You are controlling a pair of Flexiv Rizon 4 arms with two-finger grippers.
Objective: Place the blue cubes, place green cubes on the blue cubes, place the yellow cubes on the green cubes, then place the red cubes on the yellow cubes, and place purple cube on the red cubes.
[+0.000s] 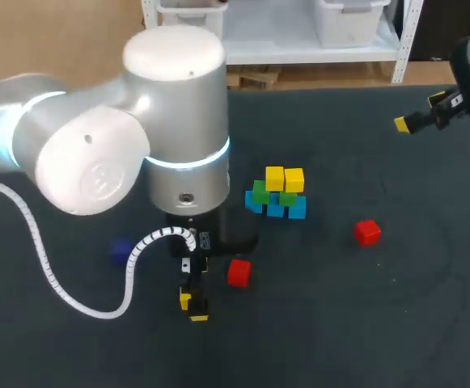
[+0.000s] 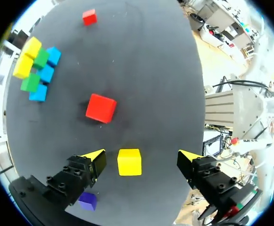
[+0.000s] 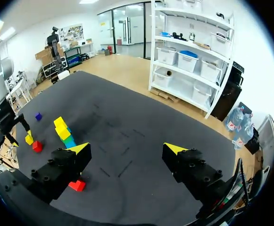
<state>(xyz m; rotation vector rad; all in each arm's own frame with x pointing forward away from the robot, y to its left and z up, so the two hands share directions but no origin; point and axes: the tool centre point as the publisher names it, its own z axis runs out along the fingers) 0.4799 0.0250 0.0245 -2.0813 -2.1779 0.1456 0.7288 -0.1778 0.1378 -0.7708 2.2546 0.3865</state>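
Left gripper (image 2: pixel 141 156) spread, a yellow cube (image 2: pixel 129 162) lying loose between its fingers on the dark table (image 2: pixel 151 70) | red cube (image 2: pixel 100 108) just ahead, purple cube (image 2: pixel 87 201) beside one finger | stack of blue, green and yellow cubes (image 2: pixel 35 70) farther ahead | right gripper (image 3: pixel 127 148) spread above the table, second red cube (image 3: pixel 77 185) off to one side.

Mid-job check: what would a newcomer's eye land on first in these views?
The half-built stack mid-table: three blue cubes at the base, green cubes on them, two yellow cubes on top. Next, the left gripper, open, with a loose yellow cube between its fingers and a red cube just ahead of it.
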